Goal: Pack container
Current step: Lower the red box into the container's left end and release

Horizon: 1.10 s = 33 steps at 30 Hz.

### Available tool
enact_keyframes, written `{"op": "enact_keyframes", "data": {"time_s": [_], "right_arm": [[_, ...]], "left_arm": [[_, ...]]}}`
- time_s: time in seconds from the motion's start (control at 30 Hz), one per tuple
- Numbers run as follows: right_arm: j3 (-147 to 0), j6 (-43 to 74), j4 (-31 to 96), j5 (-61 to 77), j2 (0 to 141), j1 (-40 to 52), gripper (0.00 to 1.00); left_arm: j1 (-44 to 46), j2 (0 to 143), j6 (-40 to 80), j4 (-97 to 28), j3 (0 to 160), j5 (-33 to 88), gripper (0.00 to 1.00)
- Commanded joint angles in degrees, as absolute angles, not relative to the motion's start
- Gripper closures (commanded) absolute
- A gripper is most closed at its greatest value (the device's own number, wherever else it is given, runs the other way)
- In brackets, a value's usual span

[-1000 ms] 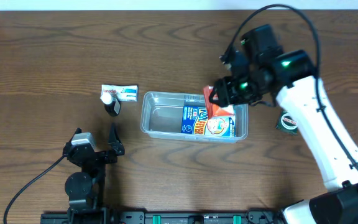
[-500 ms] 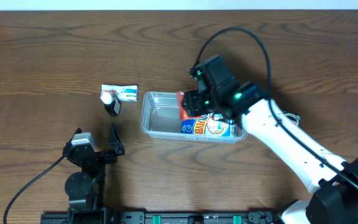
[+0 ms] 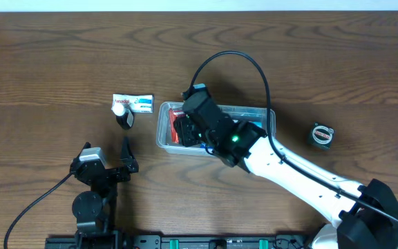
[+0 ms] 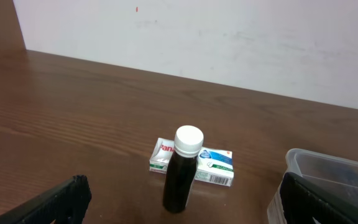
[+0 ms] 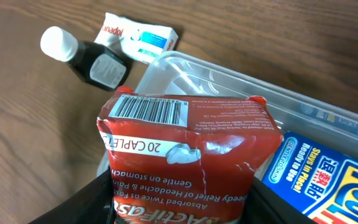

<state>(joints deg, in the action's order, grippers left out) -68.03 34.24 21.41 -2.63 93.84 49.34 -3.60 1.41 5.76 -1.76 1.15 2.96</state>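
Note:
The clear container [image 3: 268, 114] lies mid-table; its corner shows at the right of the left wrist view [image 4: 331, 165]. My right gripper [image 3: 184, 129] hangs over the tub's left end, shut on a red medicine box [image 5: 185, 149] whose barcode end faces the wrist camera. The red box [image 3: 179, 128] is held above the left half of the container [image 5: 229, 68]. A blue printed carton [image 5: 331, 180] lies in the tub to its right. My left gripper [image 3: 106, 149] stands open near the front left, holding nothing, and faces a dark bottle [image 4: 182, 171].
The dark bottle with a white cap [image 3: 123, 116] stands left of the tub, and a white and green medicine box [image 3: 135, 103] lies just behind it. A small round green and black item [image 3: 321, 135] lies on the table right of the tub.
My right arm has swung from the tub's right end across to its left end, carrying the red box over the container. The left arm has not moved.

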Motion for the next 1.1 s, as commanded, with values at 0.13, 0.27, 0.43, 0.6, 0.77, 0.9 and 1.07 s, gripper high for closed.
{"op": "enact_keyframes", "data": {"time_s": [0.13, 0.27, 0.43, 0.6, 0.77, 0.9, 1.07], "right_arm": [[-67.7, 38.7, 18.4, -6.2, 100.4, 50.8, 0.42], [-67.7, 38.8, 16.9, -6.0, 102.7, 50.8, 0.42], [-67.7, 38.8, 15.9, -6.1, 103.1, 50.8, 0.42], [-67.7, 40.3, 14.9, -7.2, 104.2, 50.8, 0.41], [-67.7, 41.3, 13.2, -7.2, 105.8, 50.8, 0.41], [-67.7, 41.3, 11.4, -7.4, 106.1, 50.8, 0.41], [-67.7, 41.8, 9.8, -8.6, 106.4, 50.8, 0.43]], "left_arm": [[-3.8, 1.4, 5.7, -3.9, 0.2, 2.4, 0.02], [-3.8, 1.4, 5.7, -3.9, 0.2, 2.4, 0.02], [-3.8, 1.4, 5.7, -3.9, 0.2, 2.4, 0.02], [-3.8, 1.4, 5.7, -3.9, 0.2, 2.4, 0.02], [-3.8, 1.4, 5.7, -3.9, 0.2, 2.4, 0.02], [-3.8, 1.4, 5.7, -3.9, 0.2, 2.4, 0.02], [-3.8, 1.4, 5.7, -3.9, 0.2, 2.4, 0.02]]}}
